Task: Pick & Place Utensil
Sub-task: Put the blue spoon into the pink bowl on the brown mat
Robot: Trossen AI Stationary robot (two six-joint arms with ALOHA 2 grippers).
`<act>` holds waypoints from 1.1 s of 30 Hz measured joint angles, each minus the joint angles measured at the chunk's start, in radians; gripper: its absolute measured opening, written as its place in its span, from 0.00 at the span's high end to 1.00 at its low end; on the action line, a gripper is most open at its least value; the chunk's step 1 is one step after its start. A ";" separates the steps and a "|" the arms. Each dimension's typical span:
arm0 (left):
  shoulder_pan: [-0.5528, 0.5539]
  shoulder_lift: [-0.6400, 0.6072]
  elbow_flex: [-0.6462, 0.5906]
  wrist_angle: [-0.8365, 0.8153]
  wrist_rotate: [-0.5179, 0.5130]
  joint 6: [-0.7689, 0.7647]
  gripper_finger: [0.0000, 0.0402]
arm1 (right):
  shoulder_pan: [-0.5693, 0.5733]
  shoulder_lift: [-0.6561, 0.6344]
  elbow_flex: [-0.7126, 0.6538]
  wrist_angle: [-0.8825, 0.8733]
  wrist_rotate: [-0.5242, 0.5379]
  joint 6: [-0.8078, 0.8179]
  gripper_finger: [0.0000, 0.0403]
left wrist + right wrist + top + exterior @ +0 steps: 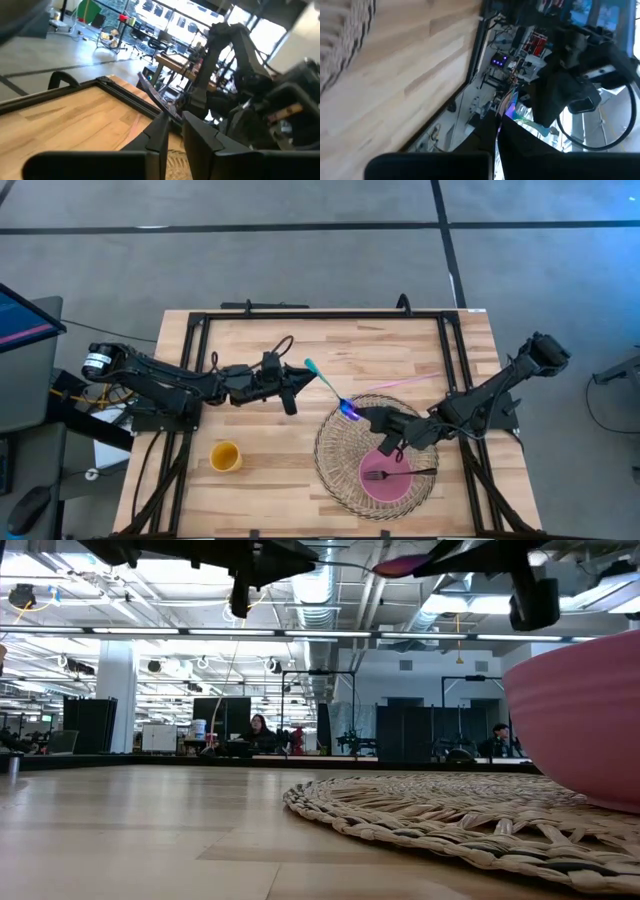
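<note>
Two claws share one utensil (325,383): your right claw (362,416) grips its lower end above the mat (330,452), the left claw (296,381) sits slightly open beside its teal tip, handle running diagonally between them.

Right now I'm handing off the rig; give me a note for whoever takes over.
Right gripper: shut on the spoon, raised over the mat edge.
Left gripper: slightly open and empty, raised beside the spoon's teal end.
Fork already lies in the pink bowl on the mat. Yellow cup stands apart on the table.
Left: set the spoon down, probably at the bowl.
</note>
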State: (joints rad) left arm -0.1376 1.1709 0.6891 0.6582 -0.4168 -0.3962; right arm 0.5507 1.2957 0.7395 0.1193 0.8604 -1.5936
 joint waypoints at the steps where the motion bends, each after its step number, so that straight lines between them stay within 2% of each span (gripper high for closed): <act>1: 0.007 0.000 0.000 0.001 0.002 -0.018 0.85 | -0.005 0.000 0.000 0.000 0.000 -0.006 1.00; 8: 0.033 0.000 0.001 0.005 0.034 -0.054 0.76 | -0.039 0.000 0.000 -0.019 -0.027 -0.014 1.00; 13: 0.056 0.001 0.001 0.010 0.035 -0.051 0.74 | -0.043 0.000 0.000 -0.023 -0.029 -0.009 1.00; 16: 0.061 0.001 0.001 0.011 0.035 -0.013 0.78 | -0.042 0.000 0.000 -0.022 -0.031 0.032 1.00; 22: 0.059 -0.001 0.005 0.035 0.061 -0.001 0.96 | -0.044 0.002 -0.001 -0.033 -0.070 0.064 0.97; 29: 0.060 -0.002 0.005 0.032 0.081 0.024 0.95 | -0.051 0.002 -0.001 -0.026 -0.077 0.093 0.87; 33: 0.060 -0.002 0.004 0.044 0.090 0.041 0.96 | -0.050 0.002 -0.002 -0.032 -0.074 0.229 0.84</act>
State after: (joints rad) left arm -0.0780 1.1690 0.6933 0.7021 -0.3270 -0.3548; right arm 0.5004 1.2972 0.7380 0.0874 0.7868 -1.3643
